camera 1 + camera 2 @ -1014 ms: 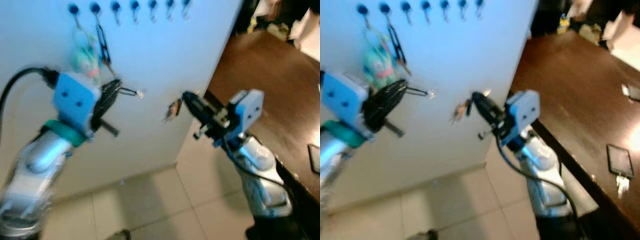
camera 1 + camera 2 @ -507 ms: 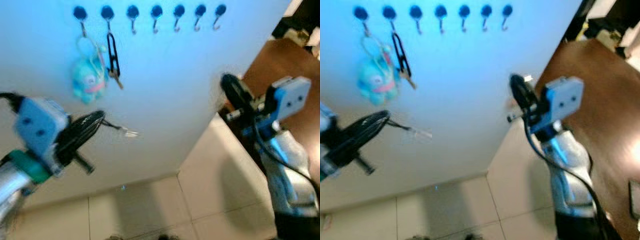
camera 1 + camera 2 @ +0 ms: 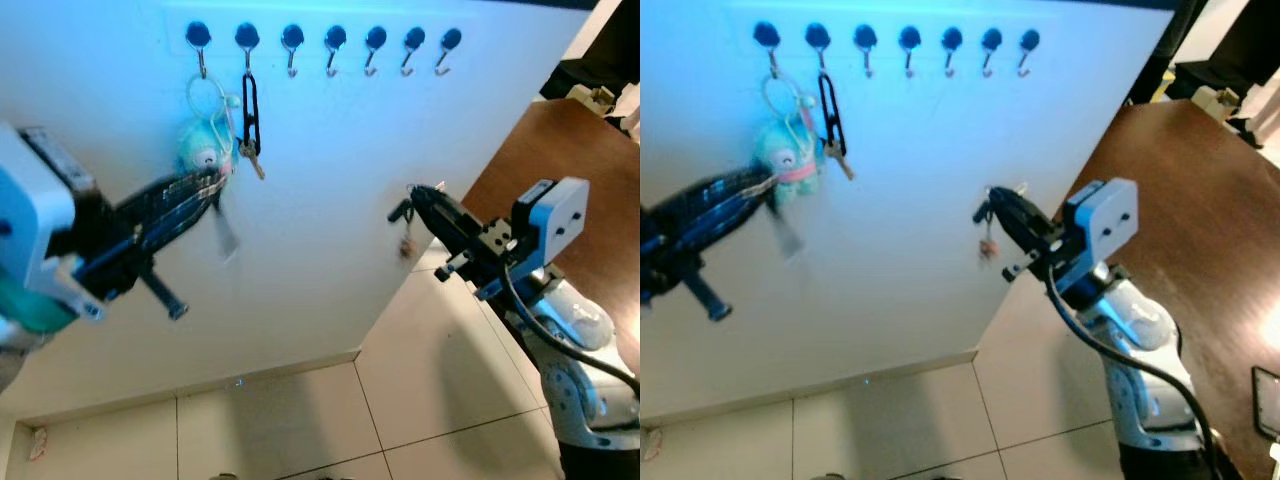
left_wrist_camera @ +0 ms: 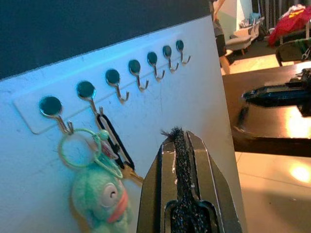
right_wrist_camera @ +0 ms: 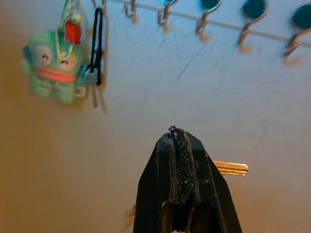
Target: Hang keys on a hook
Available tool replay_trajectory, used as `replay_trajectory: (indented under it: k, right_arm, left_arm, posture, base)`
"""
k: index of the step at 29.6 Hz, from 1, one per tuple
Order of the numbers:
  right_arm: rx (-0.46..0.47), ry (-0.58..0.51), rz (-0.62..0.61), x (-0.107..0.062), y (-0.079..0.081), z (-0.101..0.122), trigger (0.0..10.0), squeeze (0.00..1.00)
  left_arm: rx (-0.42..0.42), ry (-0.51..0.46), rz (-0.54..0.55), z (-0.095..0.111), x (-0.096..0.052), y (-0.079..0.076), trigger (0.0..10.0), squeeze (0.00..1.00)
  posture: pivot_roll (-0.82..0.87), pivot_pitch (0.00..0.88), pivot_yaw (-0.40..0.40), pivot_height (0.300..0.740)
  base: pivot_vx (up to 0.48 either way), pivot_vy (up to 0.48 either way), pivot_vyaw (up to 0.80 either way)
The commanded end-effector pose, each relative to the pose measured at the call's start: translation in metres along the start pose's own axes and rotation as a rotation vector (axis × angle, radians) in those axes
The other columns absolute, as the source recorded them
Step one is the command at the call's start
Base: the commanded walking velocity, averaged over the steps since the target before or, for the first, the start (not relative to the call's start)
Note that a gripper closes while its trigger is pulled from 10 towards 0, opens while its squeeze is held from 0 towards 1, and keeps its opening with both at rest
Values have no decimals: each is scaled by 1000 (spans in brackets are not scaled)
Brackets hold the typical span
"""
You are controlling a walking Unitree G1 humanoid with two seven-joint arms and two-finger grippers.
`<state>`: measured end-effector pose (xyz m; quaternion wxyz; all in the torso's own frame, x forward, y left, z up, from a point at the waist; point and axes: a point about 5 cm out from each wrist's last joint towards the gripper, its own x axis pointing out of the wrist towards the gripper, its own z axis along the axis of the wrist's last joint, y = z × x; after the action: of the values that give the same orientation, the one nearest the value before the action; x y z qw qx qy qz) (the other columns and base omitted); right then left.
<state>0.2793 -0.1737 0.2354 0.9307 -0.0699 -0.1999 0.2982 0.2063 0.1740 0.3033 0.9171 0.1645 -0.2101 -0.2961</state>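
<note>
Both arms were raised toward the white panel (image 3: 300, 220). The left gripper (image 3: 205, 190) reached in from 9 o'clock, its long black fingers pressed together with nothing clearly between them in the left wrist view, their tips just beside the teal plush keychain (image 3: 203, 150). The right gripper (image 3: 420, 196) pointed in from 3 o'clock, jaws closed on a small key ring; a brass key (image 5: 231, 168) stuck out sideways past the fingers in the right wrist view, and the keys (image 3: 405, 243) dangled blurred below the tip, well under the row of hooks (image 3: 330, 42).

Compared with half a second before, the camera had swung (the hook row sat further right and lower), the left fingers stood much closer to the plush, the blurred object that had trailed from their tip was no longer clearly there, and the right gripper had dropped lower against the panel.

Seven dark-capped hooks ran along the panel's top; the first at 11 o'clock carried the plush on a pale ring, the second a black carabiner (image 3: 249, 100) with a key. Beige floor tiles (image 3: 300, 420) lay below, and a dark brown worktop (image 3: 560, 150) stood at 3 o'clock.
</note>
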Motion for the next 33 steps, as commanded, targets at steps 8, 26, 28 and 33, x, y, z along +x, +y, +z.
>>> replay_trajectory:
  k: [8, 26, 28, 33]
  right_arm:
    - [3, -29, -36, 4, -3, 7, 10000, 0]
    - [39, -31, -56, 10, 2, 0, 10000, 0]
    - [42, -28, -55, 10, 3, -1, 10000, 0]
    - [48, -28, -49, 11, 5, -3, 10000, 0]
  left_arm:
    - [-10, 20, 66, -5, 8, 5, 10000, 0]
    - [-8, -68, 186, -6, 79, 10, 10000, 0]
    - [-14, -82, 174, -3, 86, 8, 10000, 0]
    - [-18, -105, 178, 1, 101, 8, 10000, 0]
  posture:
    - [108, 32, -11, 740]
    - [100, 29, -2, 740]
    - [101, 31, 1, 740]
    - [99, 39, 16, 740]
  base:
    - [0, 0, 0]
    - [0, 0, 0]
    - [0, 0, 0]
    - [0, 0, 0]
